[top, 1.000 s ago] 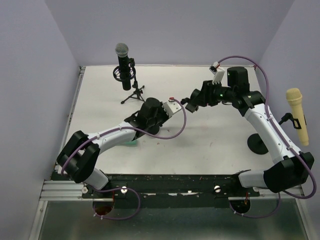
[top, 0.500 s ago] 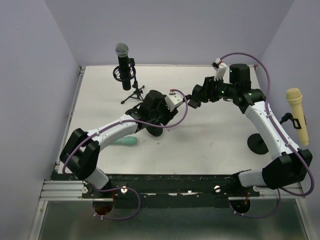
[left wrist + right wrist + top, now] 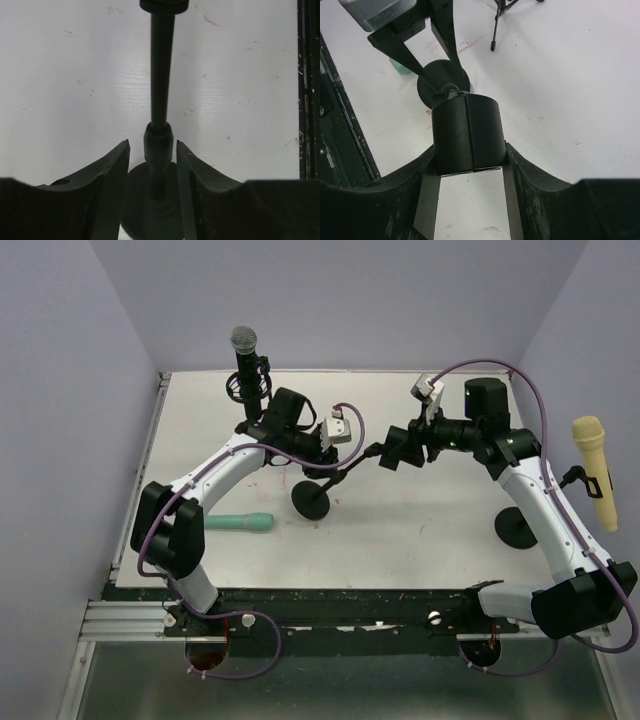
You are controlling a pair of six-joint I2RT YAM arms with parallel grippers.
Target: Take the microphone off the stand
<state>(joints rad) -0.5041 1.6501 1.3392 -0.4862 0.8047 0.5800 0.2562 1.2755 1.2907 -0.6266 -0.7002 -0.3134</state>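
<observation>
A teal microphone (image 3: pixel 240 523) lies flat on the table, clear of both grippers. A black stand leans over, its round base (image 3: pixel 313 500) off the table and its thin pole (image 3: pixel 345 472) rising to the right. My right gripper (image 3: pixel 395 452) is shut on the stand's black clip (image 3: pixel 467 132), both fingers pressed against it. My left gripper (image 3: pixel 328 468) straddles the pole's collar (image 3: pixel 159 145) just above the base (image 3: pixel 145 210). It is open, with a narrow gap on each side of the collar.
A black microphone (image 3: pixel 245 365) stands in a tripod stand (image 3: pixel 262 425) at the back left, close behind my left arm. A yellow microphone (image 3: pixel 592 470) stands in a stand with a round base (image 3: pixel 517 527) at the right edge.
My left gripper opened while the teal microphone lay on the table. It turned at the stand's pole and its jaws are narrowing around it. The right gripper kept its hold on the clip.
</observation>
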